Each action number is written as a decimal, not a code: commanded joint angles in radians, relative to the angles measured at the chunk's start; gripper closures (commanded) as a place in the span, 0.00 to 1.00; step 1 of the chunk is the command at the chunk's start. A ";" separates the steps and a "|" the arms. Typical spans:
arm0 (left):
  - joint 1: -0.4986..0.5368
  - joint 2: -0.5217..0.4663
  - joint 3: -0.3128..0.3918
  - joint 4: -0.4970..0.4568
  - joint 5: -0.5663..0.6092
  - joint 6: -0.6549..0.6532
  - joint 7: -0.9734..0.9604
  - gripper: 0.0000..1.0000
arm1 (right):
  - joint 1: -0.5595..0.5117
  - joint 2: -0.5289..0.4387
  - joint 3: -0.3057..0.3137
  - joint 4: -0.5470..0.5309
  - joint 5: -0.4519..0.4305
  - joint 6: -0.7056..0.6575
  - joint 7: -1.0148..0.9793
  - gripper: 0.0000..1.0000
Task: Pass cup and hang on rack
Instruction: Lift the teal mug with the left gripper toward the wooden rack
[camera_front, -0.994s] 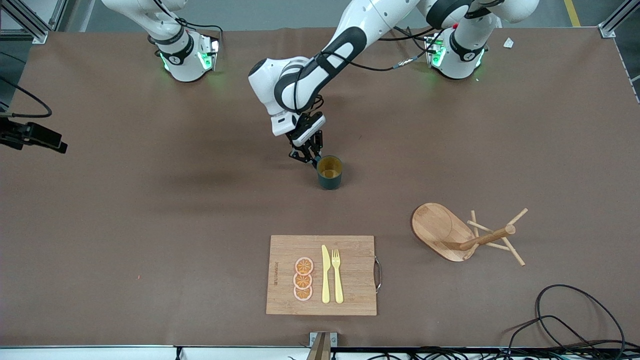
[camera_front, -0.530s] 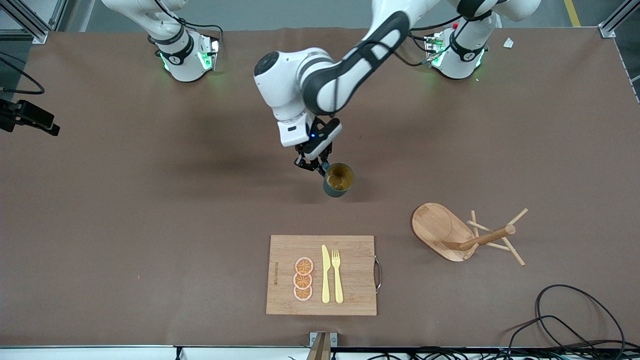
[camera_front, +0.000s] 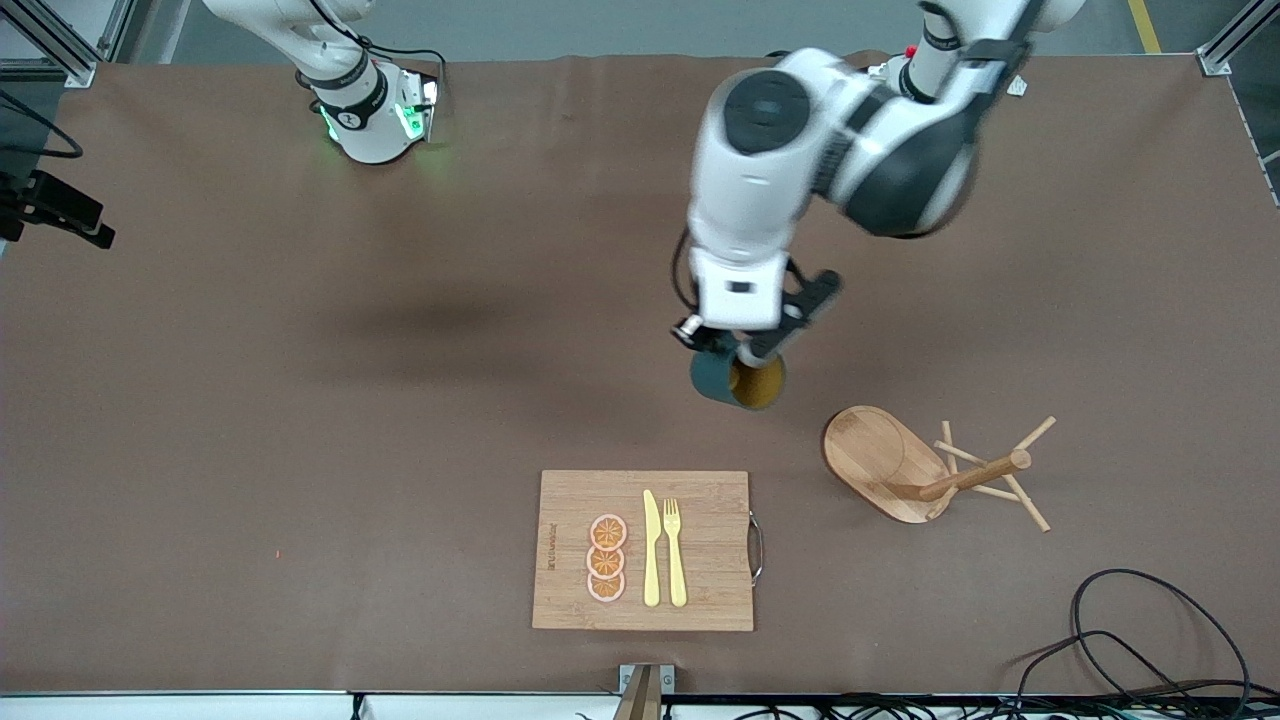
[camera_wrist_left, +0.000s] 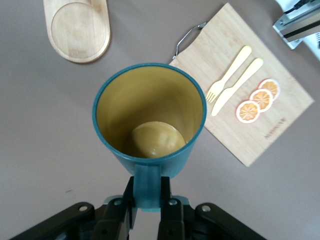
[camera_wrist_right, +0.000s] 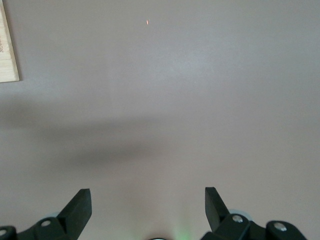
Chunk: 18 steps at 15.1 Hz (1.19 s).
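Observation:
The dark teal cup (camera_front: 722, 380) with a mustard-yellow inside hangs tilted in the air over bare table, between the cutting board and the rack. My left gripper (camera_front: 732, 347) is shut on its handle; in the left wrist view the two fingers (camera_wrist_left: 129, 192) pinch the handle of the cup (camera_wrist_left: 150, 115), with the gripper (camera_wrist_left: 148, 189) below it. The wooden rack (camera_front: 968, 476) stands on its oval base (camera_front: 875, 455) toward the left arm's end; the base also shows in the left wrist view (camera_wrist_left: 80, 30). My right gripper (camera_wrist_right: 147, 200) is open and empty, high over bare table.
A wooden cutting board (camera_front: 700, 590) with a yellow knife, a yellow fork and three orange slices lies near the front edge; it also shows in the left wrist view (camera_wrist_left: 280, 125). Black cables (camera_front: 1130, 640) lie at the front corner toward the left arm's end.
My left gripper has lifted the cup off the table and carried it toward the rack, tilting it as it went. The rack and board have not moved.

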 joint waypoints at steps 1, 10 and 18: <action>0.135 -0.058 -0.011 -0.032 -0.166 -0.013 0.174 1.00 | -0.009 -0.036 0.006 -0.038 -0.001 0.001 -0.005 0.00; 0.401 -0.033 -0.006 -0.046 -0.518 -0.160 0.253 0.99 | -0.007 -0.037 0.006 -0.033 0.018 -0.046 -0.006 0.00; 0.542 0.037 -0.006 -0.062 -0.797 -0.197 0.123 1.00 | -0.006 -0.036 0.008 -0.015 0.027 -0.045 -0.006 0.00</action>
